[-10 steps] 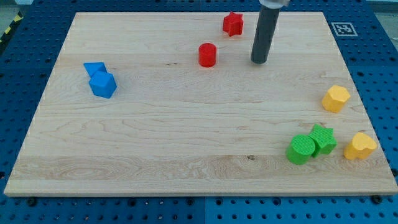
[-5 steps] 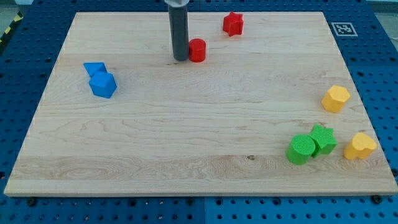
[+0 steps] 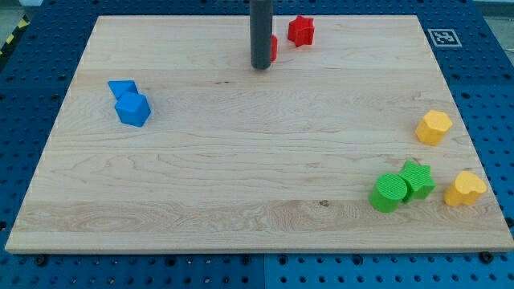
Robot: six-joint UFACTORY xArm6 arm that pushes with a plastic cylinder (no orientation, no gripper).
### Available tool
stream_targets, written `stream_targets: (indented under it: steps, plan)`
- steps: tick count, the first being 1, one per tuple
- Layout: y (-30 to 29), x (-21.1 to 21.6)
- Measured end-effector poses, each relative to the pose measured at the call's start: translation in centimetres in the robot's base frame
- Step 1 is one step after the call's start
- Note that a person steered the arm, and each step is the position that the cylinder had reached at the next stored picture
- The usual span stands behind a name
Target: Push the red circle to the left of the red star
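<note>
The red star lies near the view's top edge of the wooden board, right of centre. The red circle is mostly hidden behind my rod; only a red sliver shows at the rod's right side, just left of and below the star. My tip rests on the board directly in front of the red circle, touching or almost touching it.
Two blue blocks sit together at the view's left. A green circle and a green star touch at the lower right. A yellow block and another yellow block lie near the right edge.
My tip swept from the circle's right to its left, then came back right and up. The red circle has moved up and right, closer to the red star.
</note>
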State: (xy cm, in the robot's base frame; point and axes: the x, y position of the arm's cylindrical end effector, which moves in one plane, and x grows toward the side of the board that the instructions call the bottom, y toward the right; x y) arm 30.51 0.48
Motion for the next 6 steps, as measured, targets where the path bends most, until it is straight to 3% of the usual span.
stream_targets:
  steps: [2,6]
  plan:
    - [-2.8,-0.4]
    - [0.5,-3.8]
